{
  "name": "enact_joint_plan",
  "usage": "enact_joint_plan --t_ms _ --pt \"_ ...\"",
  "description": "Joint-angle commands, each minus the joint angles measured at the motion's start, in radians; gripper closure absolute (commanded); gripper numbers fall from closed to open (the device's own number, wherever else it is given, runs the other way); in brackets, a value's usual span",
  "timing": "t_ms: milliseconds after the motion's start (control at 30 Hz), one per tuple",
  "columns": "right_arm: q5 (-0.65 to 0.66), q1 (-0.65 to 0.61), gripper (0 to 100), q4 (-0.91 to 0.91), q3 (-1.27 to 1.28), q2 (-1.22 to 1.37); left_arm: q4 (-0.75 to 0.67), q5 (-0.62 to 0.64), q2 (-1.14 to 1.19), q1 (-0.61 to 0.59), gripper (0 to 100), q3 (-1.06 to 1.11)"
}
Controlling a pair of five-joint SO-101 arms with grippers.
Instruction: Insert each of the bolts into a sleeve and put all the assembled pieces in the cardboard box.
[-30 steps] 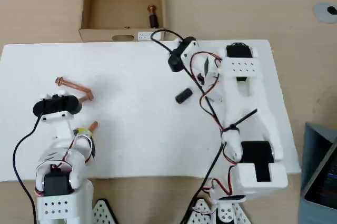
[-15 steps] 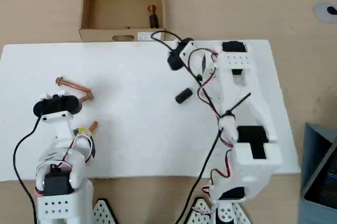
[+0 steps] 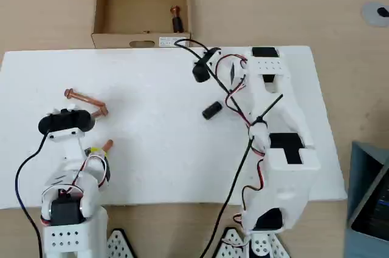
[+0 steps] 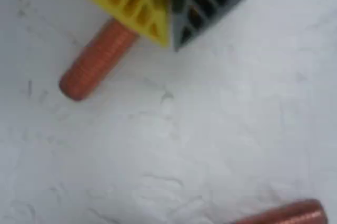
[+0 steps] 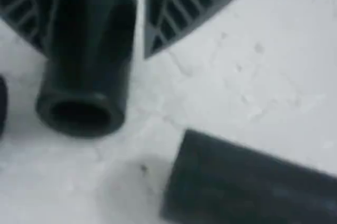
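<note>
1. The cardboard box (image 3: 141,40) stood on the worktop (image 3: 340,21) at the far side, just beyond a white sheet (image 3: 158,161). One assembled piece (image 3: 175,18), a bolt in a sleeve, lay inside it against the right wall.
2. The left end effector (image 4: 171,40) was at the near left of the sheet, closed on a copper bolt (image 4: 97,60). The bolt's threaded end stuck out past the jaws, low over the sheet.
3. Two loose bolts lay on the left of the sheet, a little farther off than the held one. One (image 3: 81,96) lay farther away and the other (image 3: 100,112) nearer. They were close together, but I could not tell whether they touched.
4. The right arm (image 3: 285,149) stretched along the right side of the sheet, with its wrist turned left at the far end, near the box's right corner.
5. The right end effector (image 5: 95,50) was open, its jaws on either side of a black sleeve (image 5: 84,55). The sleeve rested on the sheet with its hollow end toward the wrist camera. A sliver of white showed between it and one jaw.
6. A second sleeve (image 5: 247,182) lay on its side close by.
7. From above, a lone sleeve (image 3: 212,110) lay on the sheet just left of the right arm. I could not tell whether it was the second sleeve.
</note>
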Motion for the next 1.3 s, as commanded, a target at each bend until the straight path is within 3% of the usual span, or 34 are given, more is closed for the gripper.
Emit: enact_joint_plan --t_ms 0,67,333,867,967,1100,1267 --pt "0.002 0.005 93.1 -0.015 -0.024 0.021 -0.012 -0.006 -0.007 -0.009 100 -0.003" --pt "0.002 0.005 98.8 -0.014 -0.024 0.03 -0.012 -0.006 -0.007 -0.009 100 -0.003" --pt "0.002 -0.01 98.8 0.037 -0.031 -0.047 -0.012 -0.006 -0.007 -0.009 100 -0.003" --pt "-0.133 -0.05 98.8 0.379 -0.022 -0.625 -0.014 -0.008 -0.007 -0.002 100 -0.003" --pt "-0.196 -0.048 98.8 0.436 -0.022 -0.717 -0.014 -0.008 -0.007 0.0 100 -0.003" --pt "-0.385 -0.047 98.8 0.471 -0.012 -0.849 -0.012 -0.002 -0.007 -0.008 100 -0.005" --pt "-0.571 -0.047 98.8 0.468 0.154 -1.018 -0.009 0.017 -0.007 -0.009 100 -0.048"
